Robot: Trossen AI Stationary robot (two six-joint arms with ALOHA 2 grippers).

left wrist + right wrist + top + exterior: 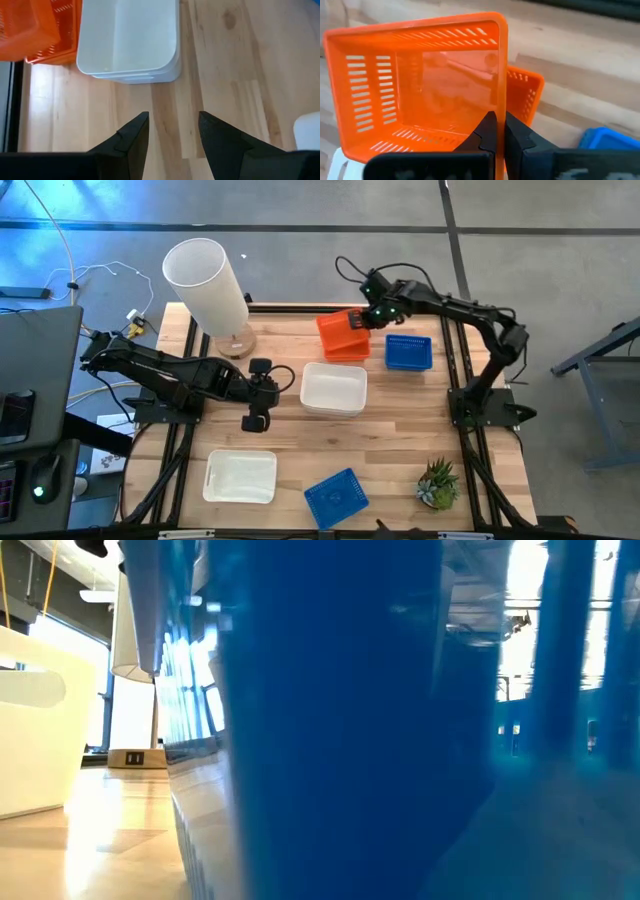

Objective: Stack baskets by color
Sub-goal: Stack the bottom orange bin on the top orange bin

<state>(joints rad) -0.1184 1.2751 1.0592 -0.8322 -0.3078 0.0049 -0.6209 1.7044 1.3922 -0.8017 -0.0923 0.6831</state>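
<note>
My right gripper [362, 318] is shut on an orange basket [420, 85] and holds it tilted over another orange basket [347, 348] at the table's far side. A blue basket [408, 352] sits to the right of these. My left gripper [172, 132] hovers open over bare wood, left of two nested white baskets [130, 40] at the table's middle. A third white basket [240, 477] and a second blue basket [336, 498] lie near the front edge. That blue basket fills most of the low view [380, 720]. My right gripper pinches one side wall of the orange basket at its rim [502, 102]. One finger [487, 131] is inside the basket and one [518, 136] outside. The fingers slant down from the table's right. The basket is lifted clear and tipped, with its opening turned toward the wrist camera.
A tall white cylinder [205, 280] on a wooden base stands at the far left corner. A small green plant [438, 483] sits at the near right. Bare wood lies between the white stack and the front baskets.
</note>
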